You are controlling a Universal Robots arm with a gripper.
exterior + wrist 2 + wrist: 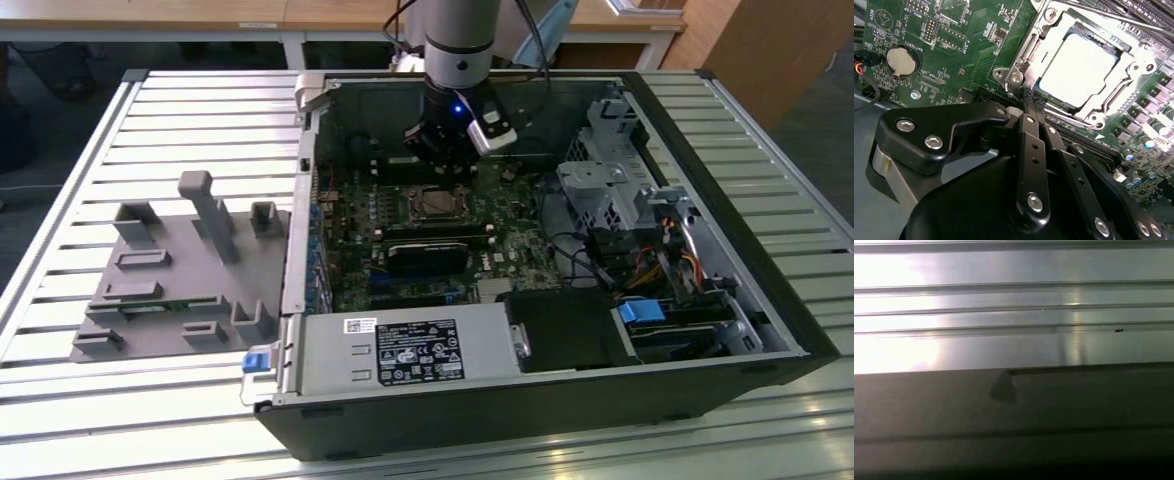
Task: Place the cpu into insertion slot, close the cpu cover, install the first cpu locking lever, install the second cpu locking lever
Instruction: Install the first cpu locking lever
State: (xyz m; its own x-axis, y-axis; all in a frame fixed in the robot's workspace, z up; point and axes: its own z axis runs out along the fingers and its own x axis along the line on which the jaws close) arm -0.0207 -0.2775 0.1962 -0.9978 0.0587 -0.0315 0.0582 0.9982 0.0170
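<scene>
The open computer case (694, 150) lies on a slatted metal table. The insertion slot (434, 203) sits on the green board. In the second wrist view the cpu (1079, 70) lies in the slot, its pale face showing through the window of the cpu cover (1056, 22). The cover lies flat over it. A thin silvery lever rod (1114, 19) runs along the socket's far side. My gripper (1030, 102) hangs just over the socket's near corner, its black fingers pressed together with nothing seen between them. In the exterior view the gripper (447, 160) hovers just behind the slot.
A coin battery (902, 60) sits on the board beside the socket. A long black module (434, 255), the power supply (400, 350), a drive cage (607, 190) and cables crowd the case. A grey fixture (187, 270) stands on the table at the exterior view's left.
</scene>
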